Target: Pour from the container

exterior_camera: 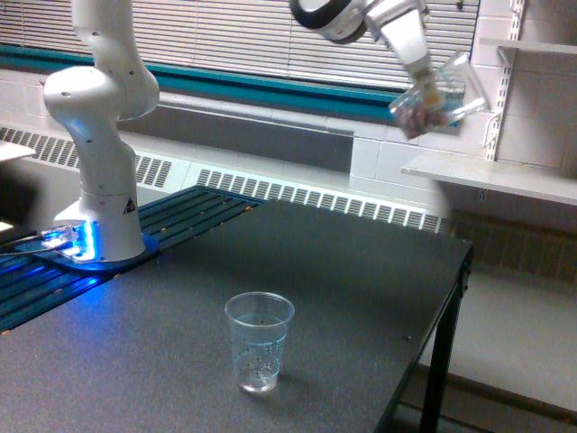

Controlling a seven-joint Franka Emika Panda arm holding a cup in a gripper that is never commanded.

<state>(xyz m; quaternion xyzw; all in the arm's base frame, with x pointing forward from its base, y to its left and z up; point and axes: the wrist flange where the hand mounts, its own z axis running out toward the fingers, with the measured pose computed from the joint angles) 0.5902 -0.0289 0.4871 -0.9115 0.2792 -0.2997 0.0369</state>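
Nearest to us, a clear, tapered disposable plastic cup with dark specks on its wall [260, 341] stands upright on the dark grey speckled tabletop [361, 289], toward the front edge. Behind it, at the exterior view's left, we see the white arm base [97, 162] planted on a blue-lit mount.

Farther back and high up, toward the exterior view's right, the arm's gripper [424, 86] carries a clear, thin-walled, tapered plastic cup [435, 97] holding brownish contents. The fingers press in on the cup's wall, pinching it. We see this held cup tilted well over on its side, just below and to the right of the gripper body, well apart from the speckled cup and far above the table, in front of the white blinds [261, 36] and beside the white wall shelf [491, 176].
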